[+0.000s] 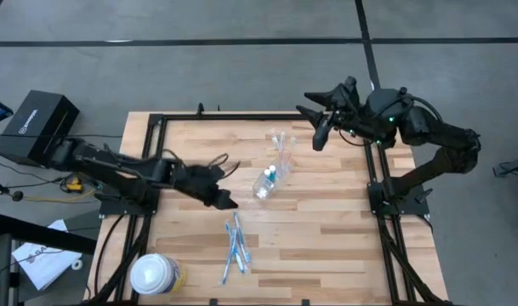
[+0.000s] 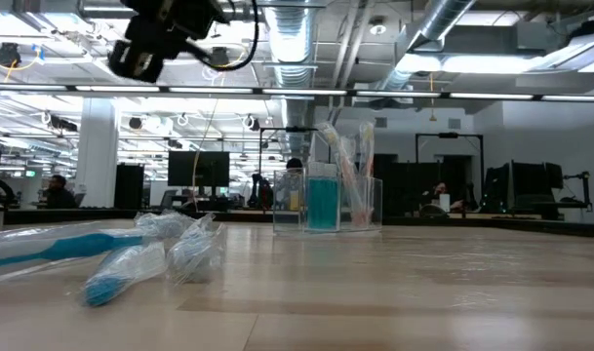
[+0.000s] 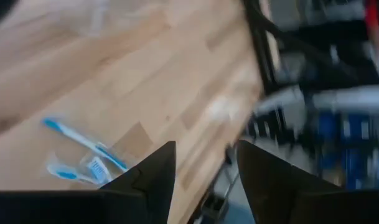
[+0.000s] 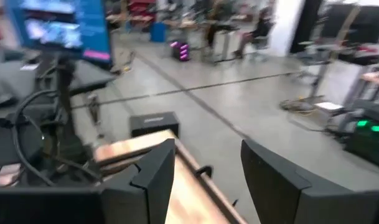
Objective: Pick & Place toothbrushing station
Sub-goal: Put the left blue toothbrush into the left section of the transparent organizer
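My left claw (image 1: 227, 201) hangs over the counter (image 1: 327, 246) just left of centre, fingers parted with nothing between them; its wrist view shows bare wood in the gap and the counter's edge running past. Just below it in the high view lie the toothbrushes (image 1: 235, 244), a loose wrapped bundle near the front edge. The clear cup (image 1: 266, 185) stands upright near the middle, a blue tube (image 1: 271, 173) at its mouth. A clear holder (image 1: 281, 141) with wrapped brushes sits closer to the far edge. My right claw (image 1: 319, 136) is raised over the counter's far right corner, beside the frame rail, fingers apart and empty. The right half of the counter is open wood. A white-lidded container (image 1: 152, 274) stands at the front left corner.
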`<action>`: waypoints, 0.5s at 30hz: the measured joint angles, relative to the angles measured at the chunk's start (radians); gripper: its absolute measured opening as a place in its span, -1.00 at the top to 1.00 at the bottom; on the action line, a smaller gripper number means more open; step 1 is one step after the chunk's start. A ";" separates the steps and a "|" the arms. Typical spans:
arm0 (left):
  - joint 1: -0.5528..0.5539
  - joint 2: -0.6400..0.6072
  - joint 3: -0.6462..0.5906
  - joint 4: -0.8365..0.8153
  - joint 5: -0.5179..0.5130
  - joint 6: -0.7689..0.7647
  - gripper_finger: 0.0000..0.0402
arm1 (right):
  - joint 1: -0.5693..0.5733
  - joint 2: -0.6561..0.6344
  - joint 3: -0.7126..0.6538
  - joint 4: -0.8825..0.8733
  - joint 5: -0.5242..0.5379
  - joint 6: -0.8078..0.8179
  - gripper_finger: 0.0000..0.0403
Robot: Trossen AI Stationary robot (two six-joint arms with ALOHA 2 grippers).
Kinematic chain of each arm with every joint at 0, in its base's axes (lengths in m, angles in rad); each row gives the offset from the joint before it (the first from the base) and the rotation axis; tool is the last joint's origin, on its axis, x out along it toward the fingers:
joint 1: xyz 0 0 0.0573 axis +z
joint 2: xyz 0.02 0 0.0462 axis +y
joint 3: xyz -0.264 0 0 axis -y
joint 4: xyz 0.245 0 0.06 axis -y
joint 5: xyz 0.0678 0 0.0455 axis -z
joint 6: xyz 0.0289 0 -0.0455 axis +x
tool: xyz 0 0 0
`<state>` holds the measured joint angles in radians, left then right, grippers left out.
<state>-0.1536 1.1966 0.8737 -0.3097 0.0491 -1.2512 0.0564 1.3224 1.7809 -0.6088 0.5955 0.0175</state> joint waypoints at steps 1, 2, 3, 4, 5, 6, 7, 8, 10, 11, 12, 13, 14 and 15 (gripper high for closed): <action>-0.033 0.008 -0.005 -0.002 -0.054 -0.072 0.19 | -0.011 -0.003 0.000 -0.018 -0.039 0.001 0.13; -0.065 0.020 -0.007 -0.008 -0.104 -0.139 0.20 | -0.021 -0.006 0.000 -0.045 -0.080 0.004 0.14; -0.095 0.036 -0.006 0.000 -0.152 -0.199 0.21 | -0.028 -0.008 0.000 -0.072 -0.122 0.006 0.14; -0.126 0.055 -0.005 0.008 -0.187 -0.254 0.22 | -0.035 -0.010 0.000 -0.095 -0.168 0.006 0.14; -0.151 0.074 -0.004 0.009 -0.204 -0.302 0.22 | -0.040 -0.011 0.000 -0.114 -0.209 0.003 0.15; -0.175 0.096 -0.005 0.014 -0.211 -0.353 0.22 | -0.044 -0.012 0.000 -0.130 -0.240 -0.002 0.15; -0.199 0.123 -0.005 0.032 -0.219 -0.398 0.22 | -0.048 -0.013 0.000 -0.143 -0.270 -0.008 0.15; -0.221 0.151 -0.005 0.064 -0.228 -0.441 0.22 | -0.049 -0.015 0.000 -0.156 -0.298 -0.021 0.15; -0.260 0.203 -0.005 0.122 -0.253 -0.505 0.22 | -0.052 -0.015 0.000 -0.162 -0.352 -0.052 0.15; -0.273 0.231 -0.005 0.155 -0.256 -0.533 0.22 | -0.052 -0.015 0.000 -0.166 -0.371 -0.063 0.14; -0.282 0.258 0.001 0.169 -0.255 -0.559 0.22 | -0.051 -0.015 0.000 -0.171 -0.385 -0.072 0.14; -0.290 0.284 0.009 0.169 -0.254 -0.581 0.22 | -0.051 -0.014 0.000 -0.172 -0.391 -0.076 0.14; -0.293 0.310 0.019 0.167 -0.249 -0.591 0.22 | -0.051 -0.014 0.000 -0.171 -0.393 -0.078 0.13; -0.293 0.330 0.029 0.168 -0.236 -0.593 0.22 | -0.051 -0.014 0.000 -0.171 -0.393 -0.078 0.13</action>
<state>-0.4470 1.5269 0.9031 -0.1414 -0.1867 -1.8439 0.0051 1.3081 1.7809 -0.7793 0.2028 -0.0605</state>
